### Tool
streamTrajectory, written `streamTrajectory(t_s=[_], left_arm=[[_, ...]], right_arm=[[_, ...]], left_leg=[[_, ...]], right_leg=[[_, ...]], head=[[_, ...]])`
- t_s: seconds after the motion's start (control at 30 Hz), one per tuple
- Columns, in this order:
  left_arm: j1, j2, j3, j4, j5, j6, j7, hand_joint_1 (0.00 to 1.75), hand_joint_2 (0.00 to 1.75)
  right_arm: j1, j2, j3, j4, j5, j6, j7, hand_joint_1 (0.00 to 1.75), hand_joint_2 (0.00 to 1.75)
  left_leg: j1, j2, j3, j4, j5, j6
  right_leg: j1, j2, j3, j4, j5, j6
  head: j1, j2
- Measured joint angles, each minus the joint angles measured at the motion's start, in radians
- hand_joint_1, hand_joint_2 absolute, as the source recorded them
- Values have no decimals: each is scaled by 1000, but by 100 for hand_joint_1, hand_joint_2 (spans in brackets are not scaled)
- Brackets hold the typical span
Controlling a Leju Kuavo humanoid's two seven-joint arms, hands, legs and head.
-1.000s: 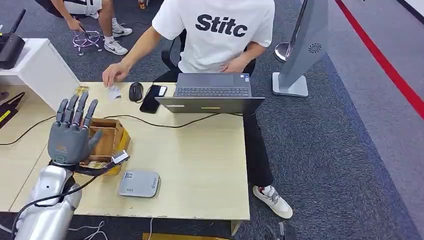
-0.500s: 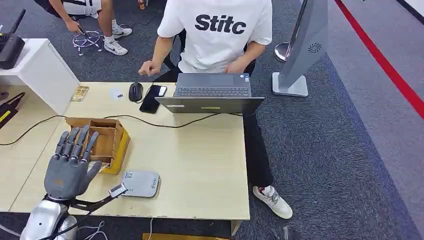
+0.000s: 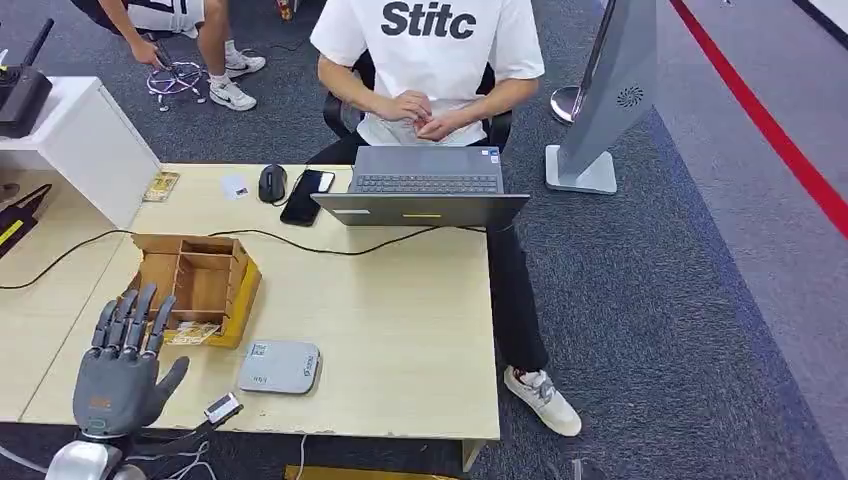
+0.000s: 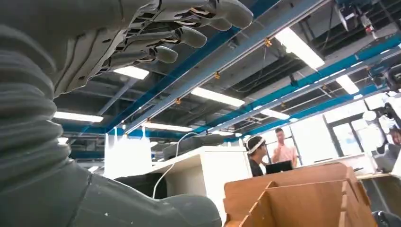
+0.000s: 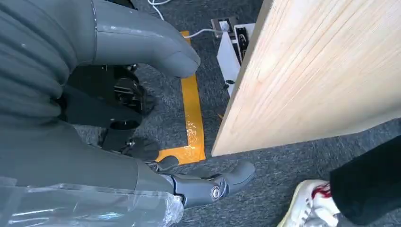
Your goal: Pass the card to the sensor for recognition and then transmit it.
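The left hand (image 3: 122, 368) has drawn back to the lower left of the frame, fingers spread, holding nothing. The card (image 3: 234, 187) lies at upper left, well apart from the sensor (image 3: 279, 367). The job seems done.

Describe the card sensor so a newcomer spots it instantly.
On the light wooden table, look toward the near edge, just right of the open brown wooden box. The sensor is the flat grey rounded-square pad, the table's one low grey slab, with a small label on top.

White card (image 3: 233, 187) flat beside black mouse (image 3: 270, 183).
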State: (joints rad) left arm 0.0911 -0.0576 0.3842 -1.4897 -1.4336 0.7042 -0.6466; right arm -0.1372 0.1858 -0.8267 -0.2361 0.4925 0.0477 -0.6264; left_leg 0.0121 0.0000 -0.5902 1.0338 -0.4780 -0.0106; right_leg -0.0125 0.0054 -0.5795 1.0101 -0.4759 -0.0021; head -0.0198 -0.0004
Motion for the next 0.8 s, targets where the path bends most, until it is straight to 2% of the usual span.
streamTrajectory(t_s=[0.73, 0.77, 0.8], left_arm=[[1, -16, 21, 0, -1, 0, 0, 0, 175], [-2, -13, 21, 2, -26, -8, 25, 0, 175], [-29, 5, 15, 48, -73, -12, 91, 0, 175]], right_arm=[[0, 0, -1, 0, 0, 0, 0, 0, 175], [0, 0, -1, 0, 5, 5, 3, 0, 175], [-1, 0, 0, 0, 17, 12, 10, 0, 175]], left_leg=[[0, 0, 0, 0, 0, 0], [0, 0, 1, 0, 0, 0], [0, -1, 1, 0, 0, 0]], right_leg=[[0, 0, 0, 0, 0, 0], [0, 0, -1, 0, 0, 0], [0, -1, -1, 0, 0, 0]], head=[[0, 0], [0, 0], [0, 0]])
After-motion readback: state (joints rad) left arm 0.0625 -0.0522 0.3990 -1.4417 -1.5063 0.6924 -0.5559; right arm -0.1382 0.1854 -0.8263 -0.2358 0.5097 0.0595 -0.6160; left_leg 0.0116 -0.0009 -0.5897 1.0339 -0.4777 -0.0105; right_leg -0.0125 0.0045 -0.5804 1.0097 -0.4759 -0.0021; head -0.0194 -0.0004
